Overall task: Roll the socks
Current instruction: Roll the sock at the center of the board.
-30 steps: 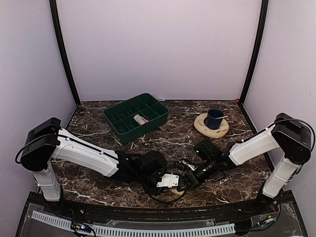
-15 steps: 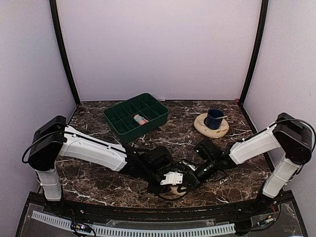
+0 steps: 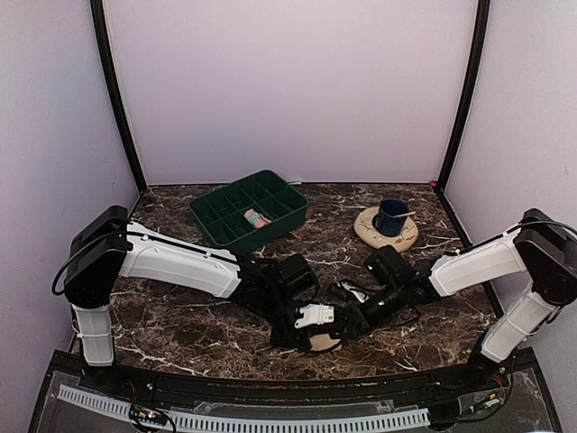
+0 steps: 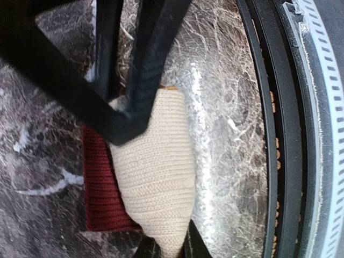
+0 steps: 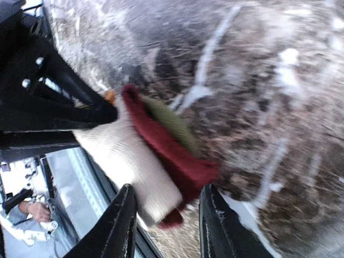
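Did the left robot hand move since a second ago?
Yes. The left gripper, its fingers pinching the tan sock, turned but stayed in almost the same place.

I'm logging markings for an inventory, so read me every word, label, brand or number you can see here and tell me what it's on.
Readable text: none in any of the three views.
Tan sock: plain knit, no label showing.
Green tray and blue cup: no print visible.
Pink sock in the tray: too small to tell whether it bears any mark.
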`<state>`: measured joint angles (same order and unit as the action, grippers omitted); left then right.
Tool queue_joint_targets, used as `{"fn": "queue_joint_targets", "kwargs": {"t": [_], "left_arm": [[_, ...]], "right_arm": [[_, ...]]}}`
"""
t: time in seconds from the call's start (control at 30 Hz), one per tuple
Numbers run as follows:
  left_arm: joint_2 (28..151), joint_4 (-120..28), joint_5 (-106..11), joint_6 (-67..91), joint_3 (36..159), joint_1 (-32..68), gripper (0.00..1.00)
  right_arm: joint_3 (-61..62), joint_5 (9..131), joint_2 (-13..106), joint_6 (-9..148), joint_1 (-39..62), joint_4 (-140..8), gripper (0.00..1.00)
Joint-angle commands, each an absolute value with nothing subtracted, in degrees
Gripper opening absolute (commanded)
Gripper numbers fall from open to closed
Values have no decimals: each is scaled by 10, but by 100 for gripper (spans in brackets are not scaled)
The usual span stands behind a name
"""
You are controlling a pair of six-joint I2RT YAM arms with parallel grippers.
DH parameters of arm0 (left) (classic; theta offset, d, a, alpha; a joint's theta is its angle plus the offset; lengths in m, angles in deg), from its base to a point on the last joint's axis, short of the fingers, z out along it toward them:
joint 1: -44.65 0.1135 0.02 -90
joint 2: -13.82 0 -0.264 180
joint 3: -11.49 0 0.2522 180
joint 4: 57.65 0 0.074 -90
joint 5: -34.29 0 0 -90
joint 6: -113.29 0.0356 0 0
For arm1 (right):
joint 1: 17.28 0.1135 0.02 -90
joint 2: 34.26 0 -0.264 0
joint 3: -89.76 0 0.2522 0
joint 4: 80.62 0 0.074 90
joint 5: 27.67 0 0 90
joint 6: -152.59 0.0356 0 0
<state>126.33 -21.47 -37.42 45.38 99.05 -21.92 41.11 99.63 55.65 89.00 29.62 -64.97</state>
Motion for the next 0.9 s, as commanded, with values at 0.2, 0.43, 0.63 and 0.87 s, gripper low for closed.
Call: {"fn": "queue_joint_targets", "kwargs": {"t": [0.2,0.43,0.63,0.87], "left_arm": [[1291,-89,-261,419,1024,-188,2],[1316,-48,-204,404,1060,-164,2],[1337,-25,-162,394,1086,-148,2],[1363,-5,-137,390,1110,-138,2]], "right_arm": [[437,911,508,884,282,-634,39],[467,850,449,880,283,-657,40],[492,774,386,869,308,-662,40],[494,645,346,840,401,-647,40]]}}
